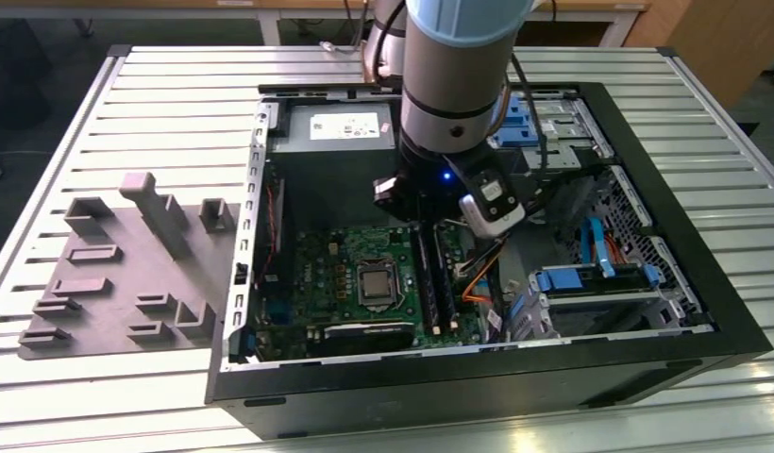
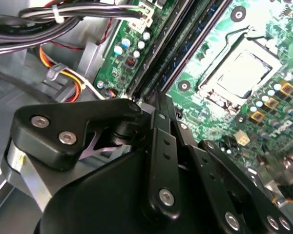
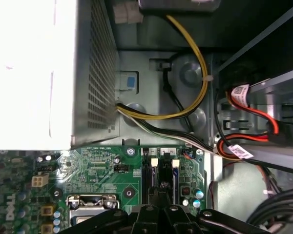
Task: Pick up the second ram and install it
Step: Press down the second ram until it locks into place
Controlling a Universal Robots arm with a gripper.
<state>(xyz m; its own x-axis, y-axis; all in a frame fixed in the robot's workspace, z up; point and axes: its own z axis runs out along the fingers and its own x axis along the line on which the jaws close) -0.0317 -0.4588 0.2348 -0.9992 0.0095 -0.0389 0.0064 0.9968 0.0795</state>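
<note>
- the open computer case point(image 1: 689, 349) lies on its side on the slatted metal worktop point(image 1: 173, 85), and the arm point(image 1: 457, 85) reaches down into it from above.
- inside the case the green board point(image 1: 324, 274) faces up, with the square processor socket point(image 1: 377, 283) near its middle.
- the claw point(image 1: 428, 219) sits low over the long black slots point(image 1: 435, 274), which run just beside the processor socket on the exterior view's right.
- in the second wrist view the claw point(image 2: 158, 100) shows its black links drawn together to a narrow tip, right at the end of the slots point(image 2: 173, 53); in the first wrist view its tip point(image 3: 162, 187) meets the slots point(image 3: 161, 175) between their pale end clips.
- i cannot tell whether the claw is pinched on anything; the tip hides what lies between its fingers.
- a dark memory stick point(image 2: 195, 46) stands along the slots beside the processor socket point(image 2: 239, 73) in the second wrist view; i cannot tell whether it is the second ram.
- the grey moulded tray point(image 1: 123, 274) rests on the worktop, just outside the case on the exterior view's left, with raised blocks standing on it.
- the pale power supply box point(image 3: 44, 73) sits beside the green board point(image 3: 97, 170), and yellow and black cables point(image 3: 195, 83) loop past it along the case wall.
- blue drive brackets point(image 1: 589, 278) sit in the case beyond the slots, away from the processor socket.
</note>
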